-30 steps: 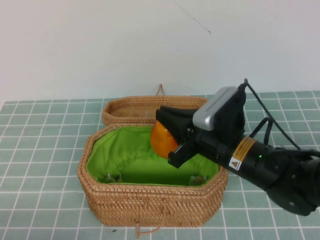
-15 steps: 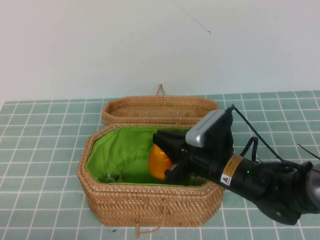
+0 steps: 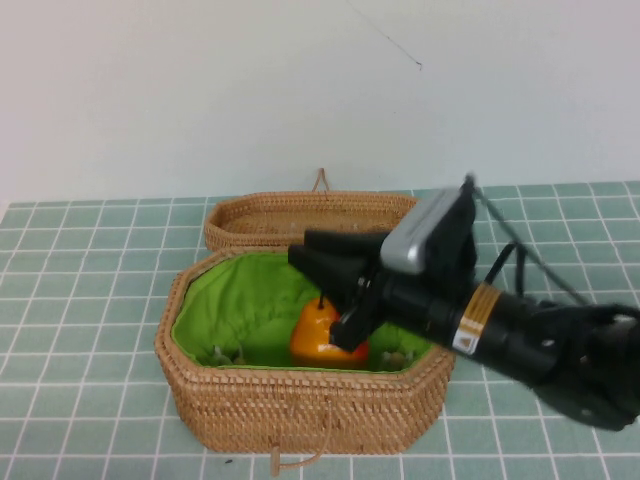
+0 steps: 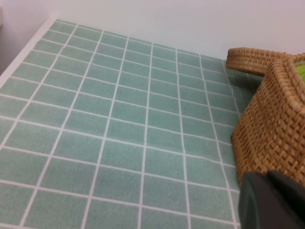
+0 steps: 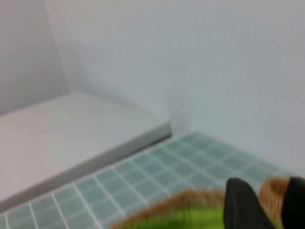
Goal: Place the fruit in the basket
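The basket (image 3: 300, 400) was seen in the high view on the green tiled surface (image 3: 80, 300), near the front edge, with its bright green lining exposed. The fruit (image 3: 322, 335) was placed inside the basket, upright on the lining near the front wall, with its dark stem pointed up. Behind the basket, the shallow wicker lid (image 3: 300, 218) was laid on the surface, just beside the basket's back wall.

The right pincer (image 3: 335, 300) was held over the open basket, just above the fruit, and the right arm was stretched in from the right side across the basket's rim. One dark finger was seen above the fruit and another was next to the first. The fingers seemed spread and not pressed on the fruit, although it could not be told surely if the second finger was touching it. In the right wrist view, only two dark fingertips (image 5: 243, 205) were shown with a gap between them, over a blurred edge of the basket (image 5: 190, 200) and its lining.

The left pincer (image 4: 271, 200) was shown only as a dark part at the corner of the left wrist view, close to the woven side wall of the basket (image 4: 271, 124). Whether it was spread or pressed together could not be told.
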Controlling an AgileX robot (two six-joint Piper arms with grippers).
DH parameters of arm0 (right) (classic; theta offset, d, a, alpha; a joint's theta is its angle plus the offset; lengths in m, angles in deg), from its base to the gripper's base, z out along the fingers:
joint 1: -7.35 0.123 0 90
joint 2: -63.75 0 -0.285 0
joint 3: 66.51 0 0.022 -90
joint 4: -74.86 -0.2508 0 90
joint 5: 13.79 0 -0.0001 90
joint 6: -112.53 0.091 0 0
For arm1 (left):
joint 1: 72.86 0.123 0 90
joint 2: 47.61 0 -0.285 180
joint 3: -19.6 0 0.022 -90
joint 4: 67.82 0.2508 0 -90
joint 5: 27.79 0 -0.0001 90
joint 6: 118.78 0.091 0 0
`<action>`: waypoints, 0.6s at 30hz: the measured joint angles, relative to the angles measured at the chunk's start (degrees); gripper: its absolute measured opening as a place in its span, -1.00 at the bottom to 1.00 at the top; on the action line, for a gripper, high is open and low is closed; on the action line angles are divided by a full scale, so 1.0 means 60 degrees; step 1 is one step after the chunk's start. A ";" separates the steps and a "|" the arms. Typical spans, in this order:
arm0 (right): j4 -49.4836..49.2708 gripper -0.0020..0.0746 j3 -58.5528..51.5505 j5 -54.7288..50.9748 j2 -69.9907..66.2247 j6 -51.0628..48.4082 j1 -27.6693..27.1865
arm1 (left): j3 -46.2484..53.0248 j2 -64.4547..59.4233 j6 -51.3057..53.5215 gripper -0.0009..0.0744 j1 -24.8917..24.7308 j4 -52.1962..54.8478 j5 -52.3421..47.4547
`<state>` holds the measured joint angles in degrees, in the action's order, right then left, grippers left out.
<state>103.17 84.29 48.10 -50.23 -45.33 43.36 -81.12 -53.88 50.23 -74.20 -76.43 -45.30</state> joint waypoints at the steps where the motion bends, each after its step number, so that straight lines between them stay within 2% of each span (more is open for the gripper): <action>1: 0.0049 -0.44 0.0000 -0.0145 0.0386 0.0000 0.0000 | 0.0000 0.0000 0.0000 -0.98 0.0000 0.0000 0.0000; 5: 0.0088 -0.64 0.0000 -0.2417 0.2070 0.0000 0.0000 | 0.0000 0.0000 0.0000 -0.98 0.0000 0.0000 0.0000; 8: 0.0422 -0.94 0.0000 -0.4919 0.3331 -0.0168 0.0000 | 0.0000 0.0000 0.0000 -0.98 0.0000 0.0000 0.0000; 13: 0.1546 -0.96 -0.0116 -0.8187 0.5487 -0.0247 0.0000 | 0.0000 0.0000 0.0000 -0.98 0.0000 0.0000 0.0000; 18: 0.1564 -0.96 -0.1089 -0.9370 0.7840 -0.0247 0.0000 | 0.0000 0.0000 0.0000 -0.98 0.0000 0.0000 0.0000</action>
<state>112.55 77.75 -8.12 -3.18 -46.81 43.36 -81.12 -53.88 50.23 -74.20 -76.43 -45.30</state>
